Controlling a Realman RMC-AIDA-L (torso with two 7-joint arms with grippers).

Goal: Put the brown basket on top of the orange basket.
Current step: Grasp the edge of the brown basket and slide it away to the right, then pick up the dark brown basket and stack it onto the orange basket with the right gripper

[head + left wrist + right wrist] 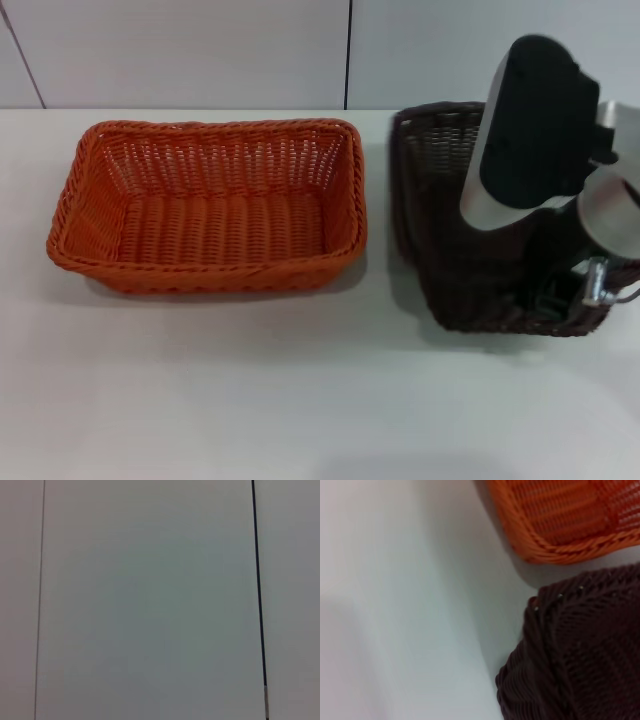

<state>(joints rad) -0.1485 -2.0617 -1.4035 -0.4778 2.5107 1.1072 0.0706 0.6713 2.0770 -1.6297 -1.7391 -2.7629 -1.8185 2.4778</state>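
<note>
The orange basket (205, 205) sits empty on the white table, left of centre. To its right stands the brown basket (432, 190), its long side running away from me. My right arm reaches down over that basket, and the right gripper (560, 292) is low at its near right corner, mostly lost against the dark weave. In the right wrist view the brown basket's braided rim (580, 655) is very close, with a corner of the orange basket (560, 520) beyond it. The left gripper is out of view; its wrist camera shows only a pale panelled surface.
The white table (300, 400) stretches in front of both baskets. A narrow strip of table separates the two baskets. A light panelled wall (200, 50) stands right behind them.
</note>
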